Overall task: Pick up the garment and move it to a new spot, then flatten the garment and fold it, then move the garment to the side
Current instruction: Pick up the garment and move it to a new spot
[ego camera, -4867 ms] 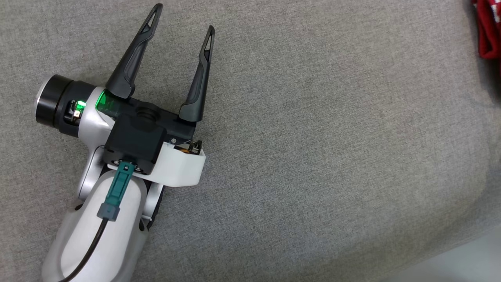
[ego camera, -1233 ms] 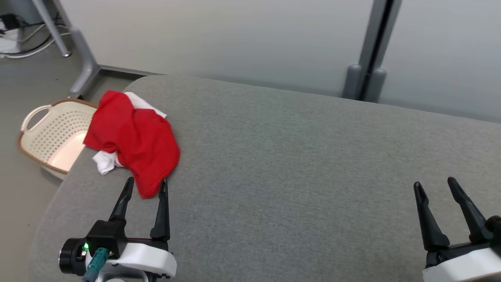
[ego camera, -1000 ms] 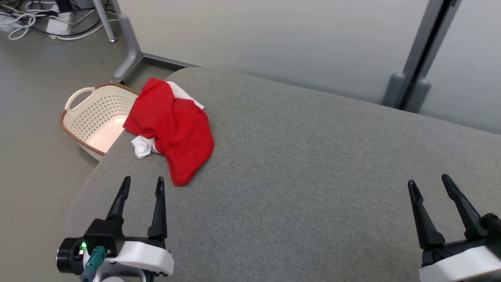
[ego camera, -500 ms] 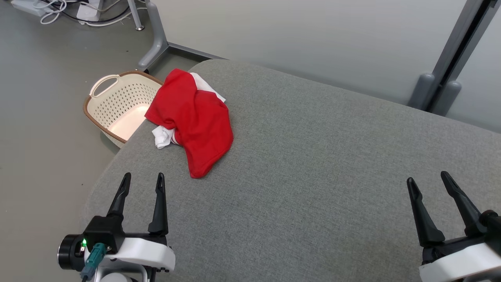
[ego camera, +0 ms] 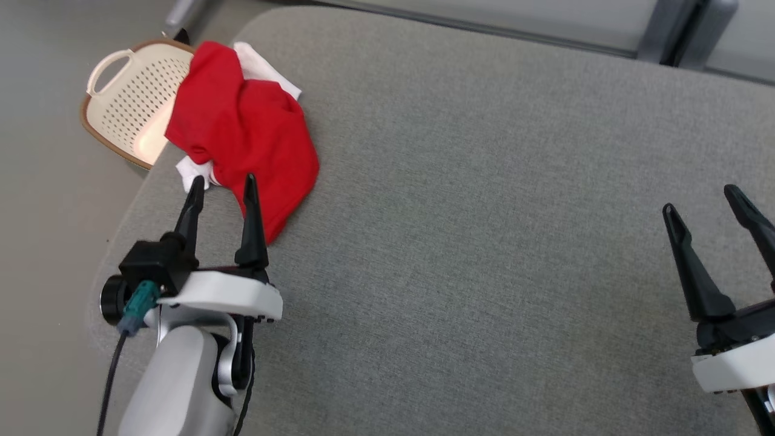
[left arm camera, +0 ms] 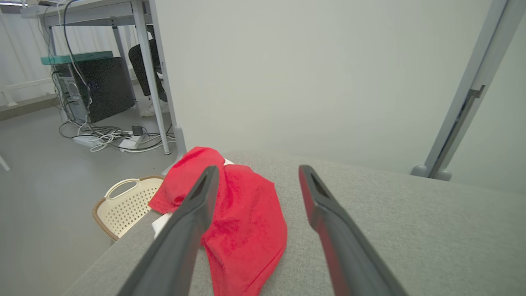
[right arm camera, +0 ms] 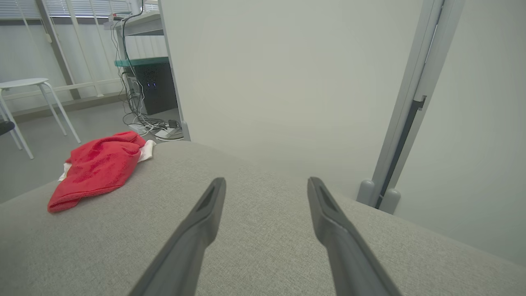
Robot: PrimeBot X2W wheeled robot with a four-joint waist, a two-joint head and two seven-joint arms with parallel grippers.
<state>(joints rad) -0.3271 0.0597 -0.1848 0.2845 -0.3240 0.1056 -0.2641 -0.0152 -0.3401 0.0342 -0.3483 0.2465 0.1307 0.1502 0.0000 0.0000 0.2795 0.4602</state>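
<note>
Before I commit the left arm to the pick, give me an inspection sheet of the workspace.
Surface: grey fabric pad, smooth, carrying the garment.
Job's things: red garment, crumpled near the far left corner, white fabric showing at its edges.
Clutter: cream perforated basket on the floor beside that corner.
Grippers: left gripper open, fingertips at the garment's near edge, nothing gripped; right gripper open, far to the right over the pad.
Cables: black cable along the left forearm; loose cables on the floor under a desk.
Surroundings: pale partition, grey post, desk, computer tower, white stool.
</note>
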